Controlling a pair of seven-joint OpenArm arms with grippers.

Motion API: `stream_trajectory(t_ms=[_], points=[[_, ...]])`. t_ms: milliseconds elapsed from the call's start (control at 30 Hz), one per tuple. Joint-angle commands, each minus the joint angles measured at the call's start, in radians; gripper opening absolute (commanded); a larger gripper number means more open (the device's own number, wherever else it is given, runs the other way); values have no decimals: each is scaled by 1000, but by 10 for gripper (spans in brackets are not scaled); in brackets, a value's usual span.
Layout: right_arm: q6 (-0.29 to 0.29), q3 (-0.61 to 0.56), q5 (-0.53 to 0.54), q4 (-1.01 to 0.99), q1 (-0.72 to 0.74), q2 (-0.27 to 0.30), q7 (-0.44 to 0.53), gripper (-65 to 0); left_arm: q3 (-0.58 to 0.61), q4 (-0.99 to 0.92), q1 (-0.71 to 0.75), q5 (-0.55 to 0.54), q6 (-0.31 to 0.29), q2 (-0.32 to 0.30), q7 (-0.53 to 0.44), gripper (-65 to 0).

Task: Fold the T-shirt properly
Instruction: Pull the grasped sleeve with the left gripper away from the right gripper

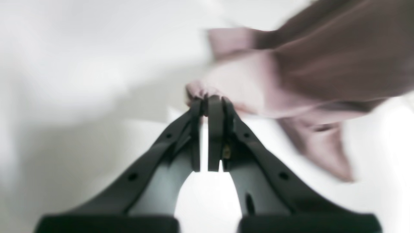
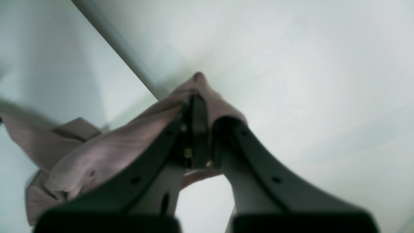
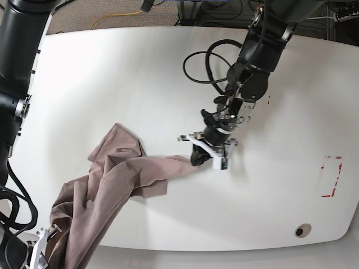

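Note:
The mauve-brown T-shirt (image 3: pixel 112 185) lies crumpled on the white table (image 3: pixel 112 84), stretched between both grippers. In the base view my left gripper (image 3: pixel 199 157) is shut on a pulled-out tip of the fabric near the table's middle. The left wrist view shows the left gripper (image 1: pixel 210 100) pinching a small bunch of T-shirt (image 1: pixel 323 64) cloth, blurred. My right gripper (image 3: pixel 46 238) sits at the lower left corner with the cloth bunched over it. In the right wrist view the right gripper (image 2: pixel 197 97) is shut on a fold of the T-shirt (image 2: pixel 106 149), which drapes to the left.
A red-outlined rectangle (image 3: pixel 331 175) marks the table at the right, with a small dark round fitting (image 3: pixel 303 230) near the front edge. Black cables (image 3: pixel 205 61) loop beside the left arm. The right wrist view shows a table edge (image 2: pixel 113 35).

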Motion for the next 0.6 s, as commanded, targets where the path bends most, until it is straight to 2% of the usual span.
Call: stream_trajectory(t_ms=[0, 267, 500, 567], points=[[-2, 7, 3, 9, 38, 4, 29, -650, -36, 87, 18, -3, -5, -40, 1, -650], [-2, 10, 3, 7, 38, 5, 29, -650, -108, 288, 162, -14, -9, -191, 10, -650], [-2, 7, 3, 10, 37, 2, 29, -650, -131, 409, 263, -139, -8, -347, 10, -650], [-2, 7, 3, 9, 37, 1, 29, -650, -142, 414, 295, -162, -8, -375, 10, -650]])
